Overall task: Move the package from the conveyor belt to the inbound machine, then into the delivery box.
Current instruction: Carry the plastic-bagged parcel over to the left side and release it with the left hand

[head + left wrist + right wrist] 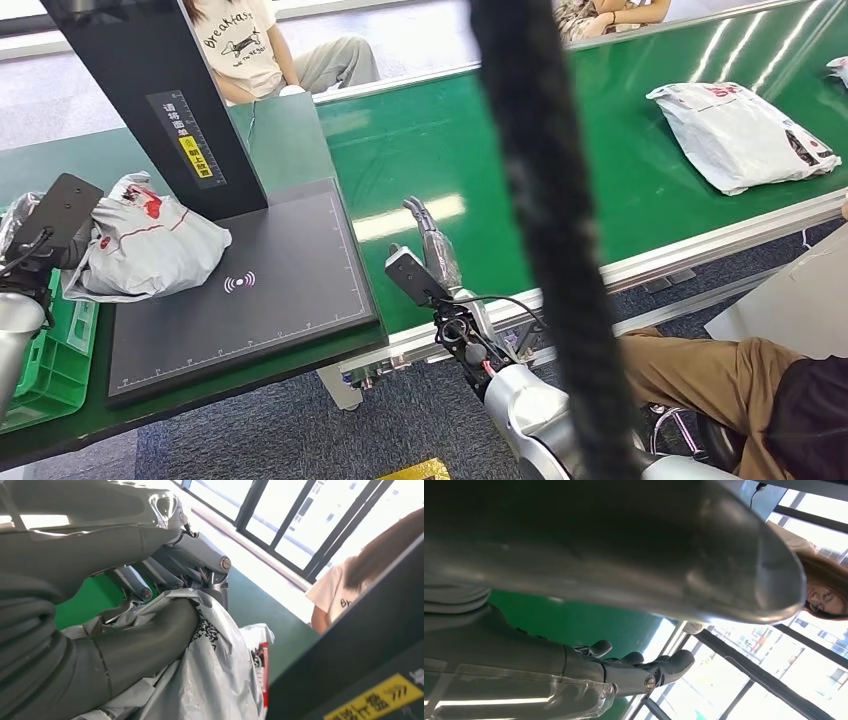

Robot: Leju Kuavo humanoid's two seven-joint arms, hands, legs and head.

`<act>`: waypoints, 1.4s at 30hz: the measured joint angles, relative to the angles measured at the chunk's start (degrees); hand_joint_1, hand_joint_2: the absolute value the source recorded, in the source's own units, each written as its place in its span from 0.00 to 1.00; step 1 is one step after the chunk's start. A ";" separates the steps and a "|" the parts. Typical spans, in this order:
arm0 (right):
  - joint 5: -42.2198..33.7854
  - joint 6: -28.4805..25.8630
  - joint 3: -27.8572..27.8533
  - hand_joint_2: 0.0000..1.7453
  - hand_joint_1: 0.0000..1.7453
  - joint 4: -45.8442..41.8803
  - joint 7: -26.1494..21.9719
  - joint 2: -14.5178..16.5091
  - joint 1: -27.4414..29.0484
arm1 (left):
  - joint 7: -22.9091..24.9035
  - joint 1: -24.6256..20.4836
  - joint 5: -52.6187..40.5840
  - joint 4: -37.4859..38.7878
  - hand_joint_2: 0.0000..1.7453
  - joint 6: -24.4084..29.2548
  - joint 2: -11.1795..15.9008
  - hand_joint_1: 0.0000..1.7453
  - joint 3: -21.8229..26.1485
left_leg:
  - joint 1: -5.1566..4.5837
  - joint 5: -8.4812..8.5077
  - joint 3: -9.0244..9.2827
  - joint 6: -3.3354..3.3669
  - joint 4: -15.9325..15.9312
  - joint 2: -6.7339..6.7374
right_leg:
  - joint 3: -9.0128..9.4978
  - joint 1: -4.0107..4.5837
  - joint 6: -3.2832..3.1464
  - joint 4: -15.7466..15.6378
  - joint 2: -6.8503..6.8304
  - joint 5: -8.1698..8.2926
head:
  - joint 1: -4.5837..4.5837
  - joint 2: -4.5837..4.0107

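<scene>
Thick black cable (545, 240) hangs down the middle of the head view, and behind it the right hand (432, 245) hovers over the green conveyor belt (600, 160) holding nothing, its fingers (664, 664) slightly curled and apart. At the left edge of the black inbound machine (260, 300), the left hand (150, 630) grips a crumpled grey package (150, 245), thumb pressed into the plastic, beside a green delivery box (55, 365). Another white package (745, 135) lies farther along the belt, and a person (265, 45) sits beyond.
</scene>
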 joint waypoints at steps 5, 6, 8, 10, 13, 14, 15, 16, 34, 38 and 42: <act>0.21 0.24 -0.35 0.00 0.00 -0.01 -0.01 0.01 -0.42 | 0.74 -1.05 -0.70 -0.31 1.00 0.30 0.93 1.00 0.88 | 0.00 0.00 0.00 0.00 0.00 0.01 | -0.01 0.00 0.00 0.00 0.00 0.00 | 0.00 0.00; 0.24 0.26 -0.50 0.00 0.00 -0.01 -0.05 -0.01 -0.45 | 0.86 -1.24 -0.83 -0.37 1.00 0.31 1.11 1.00 1.07 | 0.00 0.00 0.00 0.00 0.00 0.01 | -0.01 0.00 0.00 0.00 0.00 0.00 | -0.01 0.00; 0.28 0.28 -0.80 0.00 0.00 0.00 -0.21 -0.03 -0.46 | 1.10 -1.61 -1.12 -0.45 1.00 0.33 1.54 1.00 1.48 | 0.00 0.00 -0.01 0.00 0.00 0.00 | -0.02 0.00 0.00 0.00 0.00 0.00 | -0.01 0.00; 0.28 0.32 -1.06 0.00 0.00 0.01 -0.38 -0.08 -0.45 | 1.34 -1.93 -1.39 -0.60 1.00 0.35 2.03 1.00 1.84 | 0.00 0.00 -0.01 0.00 0.00 0.01 | -0.03 0.00 0.00 0.00 0.00 0.00 | -0.01 0.00; 0.25 0.44 -1.34 0.00 0.00 -0.01 -0.50 -0.20 -0.43 | 1.91 -2.57 -1.98 -0.93 1.00 0.36 2.71 1.00 2.34 | 0.00 0.00 -0.02 0.00 0.00 0.01 | -0.04 0.00 0.00 0.00 0.00 0.00 | 0.00 0.00; 0.24 0.48 -1.39 0.00 0.00 -0.01 -0.51 -0.25 -0.43 | 2.16 -2.92 -2.22 -0.98 1.00 0.36 2.95 1.00 2.51 | 0.00 0.00 -0.02 0.00 0.00 0.01 | -0.04 0.00 0.00 0.00 0.01 0.00 | 0.00 0.00; 0.24 0.50 -1.42 0.00 0.00 -0.01 -0.51 -0.29 -0.44 | 2.42 -3.31 -2.39 -1.02 1.00 0.36 3.17 1.00 2.69 | 0.00 0.00 -0.03 0.00 0.00 0.01 | -0.05 0.00 0.00 0.00 0.01 0.00 | 0.00 0.00; 0.25 0.50 -1.44 0.00 0.00 -0.01 -0.52 -0.32 -0.44 | 2.68 -3.71 -2.54 -1.09 1.00 0.37 3.41 1.00 2.88 | 0.00 0.00 -0.03 0.00 0.00 0.01 | -0.05 0.00 0.00 0.01 0.01 0.00 | 0.00 0.00; 0.61 0.17 -2.60 0.00 0.00 -1.66 -0.52 -0.64 0.75 | 6.33 -8.64 -6.08 -2.39 1.00 1.21 6.61 1.00 6.25 | 0.00 0.00 -0.09 -0.01 0.00 0.01 | -0.11 0.00 0.00 0.01 0.00 0.00 | -0.01 0.00; 0.86 0.03 -2.96 0.00 0.00 -4.18 -0.32 -0.95 3.46 | 6.89 -8.54 -8.07 -2.41 1.00 2.45 7.48 1.00 8.00 | 0.00 0.00 -0.11 -0.01 -0.01 0.02 | -0.13 0.00 -0.01 0.01 0.01 -0.01 | -0.01 0.00; 1.17 -0.17 -3.74 0.00 0.00 -7.54 0.40 -1.38 6.91 | 6.89 -7.58 -10.19 -2.41 1.00 3.61 8.84 1.00 10.69 | 0.00 0.00 -0.17 -0.01 -0.02 0.03 | -0.20 0.00 -0.02 0.01 0.01 -0.02 | -0.01 0.00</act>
